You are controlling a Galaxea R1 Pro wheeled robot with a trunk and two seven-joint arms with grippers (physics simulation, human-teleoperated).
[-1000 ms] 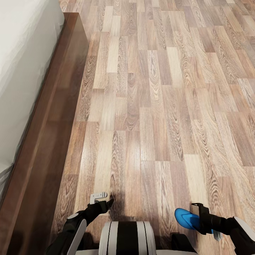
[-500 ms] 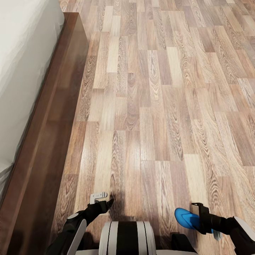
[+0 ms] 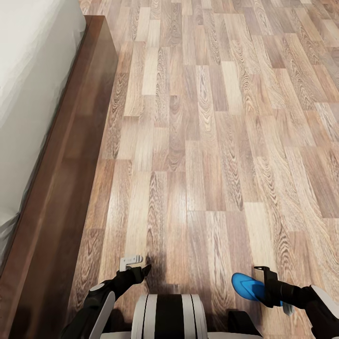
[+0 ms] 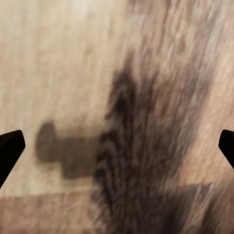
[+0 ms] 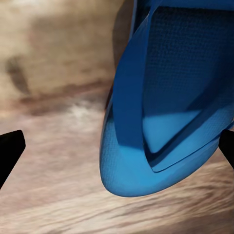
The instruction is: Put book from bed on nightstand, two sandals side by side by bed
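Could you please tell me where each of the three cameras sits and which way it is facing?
Head view: on the head, facing down at the floor beside the bed; both arms, left gripper, right gripper show.
Left wrist view: near the left gripper, facing floor; dark fingertips at edges.
Right wrist view: facing the blue sandal.
Shared: sandal, floor.

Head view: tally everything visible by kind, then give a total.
Blue sandal: 1
Bed: 1
Grippers: 2, left gripper and right gripper
Wood-plank floor: 1
Total: 5
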